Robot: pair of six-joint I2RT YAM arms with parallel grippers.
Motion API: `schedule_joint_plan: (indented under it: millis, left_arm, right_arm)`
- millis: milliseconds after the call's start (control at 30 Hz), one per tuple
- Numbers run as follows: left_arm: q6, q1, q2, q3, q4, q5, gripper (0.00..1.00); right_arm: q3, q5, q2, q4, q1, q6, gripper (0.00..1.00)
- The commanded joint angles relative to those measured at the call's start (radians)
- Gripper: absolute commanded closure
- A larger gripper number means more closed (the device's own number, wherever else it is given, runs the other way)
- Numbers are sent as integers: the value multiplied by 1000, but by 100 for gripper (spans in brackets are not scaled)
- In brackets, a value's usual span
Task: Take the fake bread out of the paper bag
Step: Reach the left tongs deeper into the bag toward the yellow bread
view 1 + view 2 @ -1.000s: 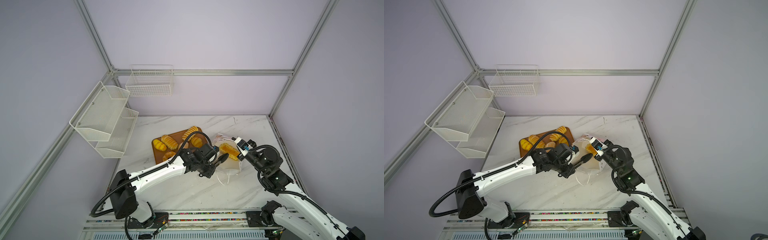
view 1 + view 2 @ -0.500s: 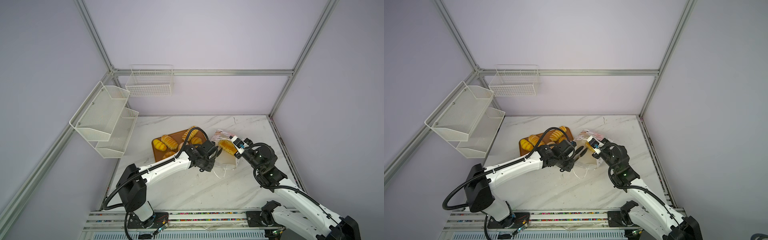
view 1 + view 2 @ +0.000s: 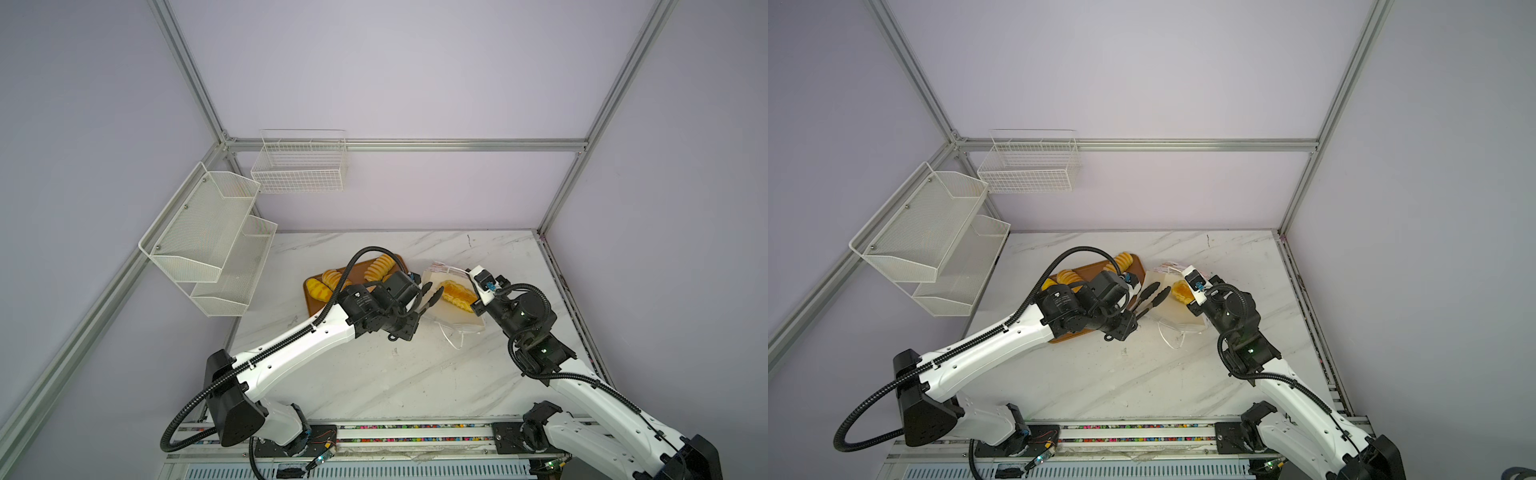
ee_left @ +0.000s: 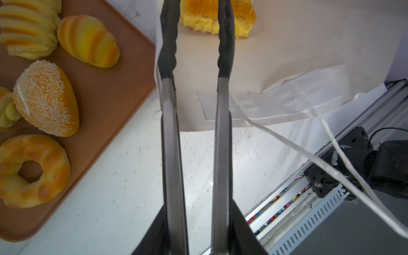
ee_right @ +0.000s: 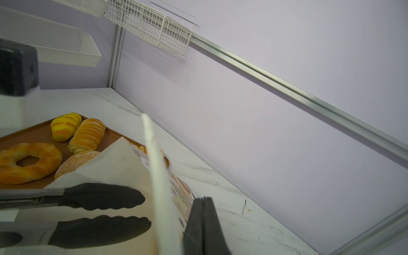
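The paper bag (image 3: 451, 321) lies on its side on the marble worktop (image 3: 374, 374), right of the middle. Its mouth gapes toward the left arm and its white inside shows. One piece of fake bread (image 3: 457, 294) — a golden ridged loaf — lies inside on the lower wall.

The right claw (image 5: 203, 220) is pressed together, pinching the bag's printed upper wall as far as I can see, and that wall stands lifted. The left claw (image 4: 198, 225) is clamped on a pair of tongs (image 4: 169, 132), one finger against each metal arm. The tongs' black tips stand apart just inside the mouth. In the left wrist view the loaf shows between them, but whether they touch it I cannot tell.

One tong arm runs right along the bag's side edge — little slack there. The brown tray (image 4: 106, 88) sits just beside that edge, carrying a ring doughnut (image 4: 50, 167), a speckled bun (image 4: 46, 99) and other pieces. The bag's cord handles (image 4: 287, 142) trail toward the front rail. In front of tray and bag, open marble stretches between the two arms.
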Motion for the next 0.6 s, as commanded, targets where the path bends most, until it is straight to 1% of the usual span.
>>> schedule_joint_plan:
  millis: [0,100,267,400,467,567]
  left_arm:
    - [-30,6,5,191,-45,71,66]
    - [-57,6,53,261,-79,123,68]
    - [-98,-2,120,361,-72,127,70]
    - [-158,-9,190,447,-17,146,74]
    - [-209,-10,217,456,32,162,76]
    - [-301,-12,239,417,111,177,78]
  right_arm:
    - [0,18,-10,34,-3,49,100]
    - [12,46,-6,24,-3,86,100]
    - [80,118,18,-47,-3,170,100]
    - [116,154,36,-77,-2,247,100]
    - [121,156,38,-74,-3,273,100]
    - [129,156,38,-85,-3,320,100]
